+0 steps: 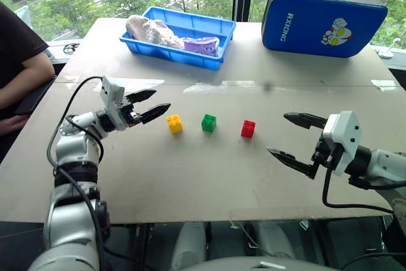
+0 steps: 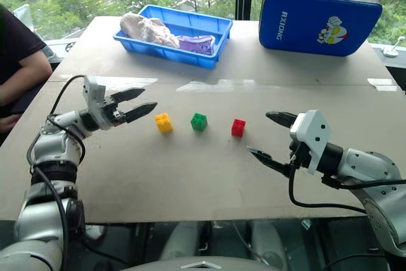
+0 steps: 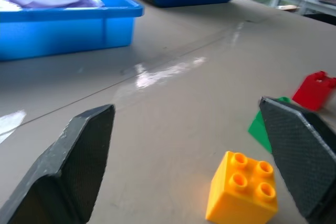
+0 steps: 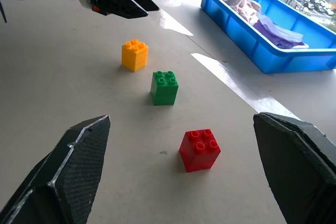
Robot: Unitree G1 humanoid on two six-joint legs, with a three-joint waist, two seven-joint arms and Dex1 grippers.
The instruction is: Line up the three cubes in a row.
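From my remote seat, the left pincer [image 1: 147,105] hangs wide open and empty just beside the small yellow studded plastic brick [image 1: 174,124]. To its right stand the green studded plastic brick [image 1: 209,122] and the red studded plastic brick [image 1: 248,129], the three apart on the pale desk [image 1: 190,176] in a near-straight row, so I judge the lining-up all but done, with at most a nudge left. The right pincer [image 1: 288,138] is spread wide, holding nothing, near the red brick. The head views take in the blue plastic tray [image 1: 209,61] and blue case [image 1: 317,20]; the right wrist view shows each brick's four studs.
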